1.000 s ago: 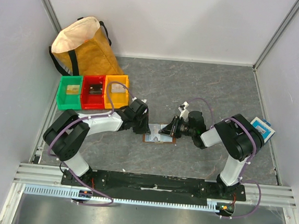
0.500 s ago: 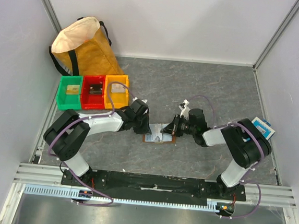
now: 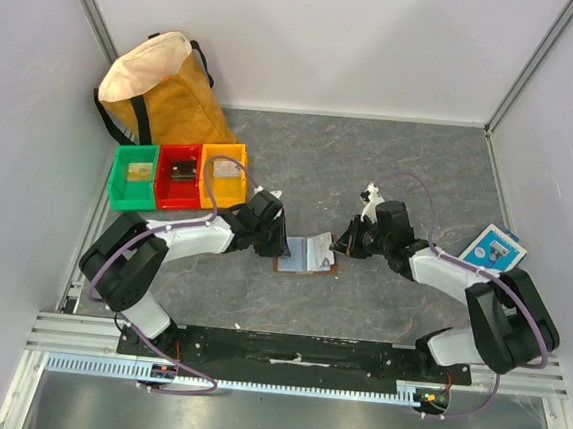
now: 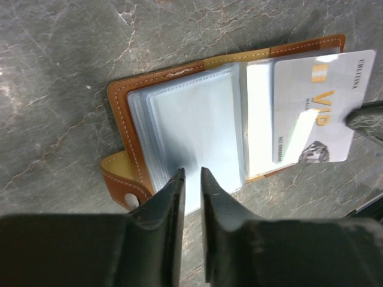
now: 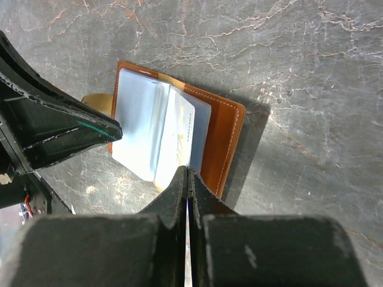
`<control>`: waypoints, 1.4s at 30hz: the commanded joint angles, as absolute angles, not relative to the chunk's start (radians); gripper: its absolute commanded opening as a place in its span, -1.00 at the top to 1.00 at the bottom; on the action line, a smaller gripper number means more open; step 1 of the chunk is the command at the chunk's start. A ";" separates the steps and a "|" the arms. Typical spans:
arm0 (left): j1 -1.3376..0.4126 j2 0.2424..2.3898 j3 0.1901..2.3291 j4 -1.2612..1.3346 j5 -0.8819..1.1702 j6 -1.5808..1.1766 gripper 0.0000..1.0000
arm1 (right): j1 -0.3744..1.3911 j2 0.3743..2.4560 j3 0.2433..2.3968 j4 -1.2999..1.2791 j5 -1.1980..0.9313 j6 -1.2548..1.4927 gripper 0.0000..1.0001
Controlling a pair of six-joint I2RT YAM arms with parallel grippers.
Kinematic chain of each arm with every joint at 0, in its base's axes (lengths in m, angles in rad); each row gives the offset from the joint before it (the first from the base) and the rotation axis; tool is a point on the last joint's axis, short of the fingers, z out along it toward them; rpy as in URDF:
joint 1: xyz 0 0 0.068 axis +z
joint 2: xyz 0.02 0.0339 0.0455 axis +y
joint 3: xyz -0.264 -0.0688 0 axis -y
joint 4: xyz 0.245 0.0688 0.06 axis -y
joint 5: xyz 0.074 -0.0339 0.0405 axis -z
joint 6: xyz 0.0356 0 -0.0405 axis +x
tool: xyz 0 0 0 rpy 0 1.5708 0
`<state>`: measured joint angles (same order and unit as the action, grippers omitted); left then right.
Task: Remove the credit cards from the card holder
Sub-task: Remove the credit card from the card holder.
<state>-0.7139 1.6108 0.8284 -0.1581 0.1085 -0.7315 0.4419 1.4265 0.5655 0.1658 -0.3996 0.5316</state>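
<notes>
Far left in the top view, at ten o'clock from the work, stand a green bin [image 3: 134,177], a red bin [image 3: 178,176] and an orange bin [image 3: 223,174], well apart from the action.

The left gripper [image 4: 191,174] comes down on the nine o'clock half of the open card holder [image 5: 225,133], which lies flat on the grey table [image 3: 402,154] between the two arms. Its tips rest on the clear sleeve [image 4: 191,119], probably to pin the holder so it does not slide along with the pull. The fingers stand only a slit apart, and nothing shows between them.

From the sleeves on the three o'clock half, a silver VIP credit card [image 4: 317,113] tilts up with its outer edge raised, though its inner end sits under the plastic. It looks partly drawn, not yet free.

The right gripper [image 5: 187,174] has its fingers pressed together on the outer edge of that card, pinching it with that edge lifted, so the card stands tilted up from the holder.

At three o'clock, near the right wall, lies a blue-and-white packet [image 3: 492,248], untouched.
</notes>
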 commanded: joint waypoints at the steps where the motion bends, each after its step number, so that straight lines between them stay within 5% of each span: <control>1: -0.703 1.525 0.847 -0.189 0.095 -0.644 0.33 | 0.440 1.349 0.609 0.081 -0.379 0.474 1.00; 5: -0.667 1.456 0.862 -0.143 0.176 -0.588 -0.32 | 0.442 1.301 0.617 0.080 -0.419 0.476 1.00; 7: -0.647 1.433 0.862 -0.106 0.248 -0.554 -0.47 | 0.440 1.279 0.620 0.083 -0.442 0.480 1.00; 23: -0.542 1.373 0.727 0.322 0.662 -0.520 -0.66 | 0.439 1.137 0.607 0.230 -0.646 0.620 1.00; 35: -0.505 1.405 0.604 0.719 0.827 -0.727 -0.49 | 0.440 1.131 0.578 0.385 -0.742 0.729 1.00; 40: -0.503 1.401 0.598 0.742 0.836 -0.750 -0.14 | 0.440 1.141 0.561 0.437 -0.761 0.755 1.00; 42: -0.503 1.396 0.594 0.749 0.833 -0.756 0.29 | 0.439 1.144 0.555 0.445 -0.762 0.758 1.00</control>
<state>-0.5056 1.4071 0.6033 0.6575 0.7971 -0.7105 0.4419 1.1446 0.5678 0.3634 -0.7277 0.7292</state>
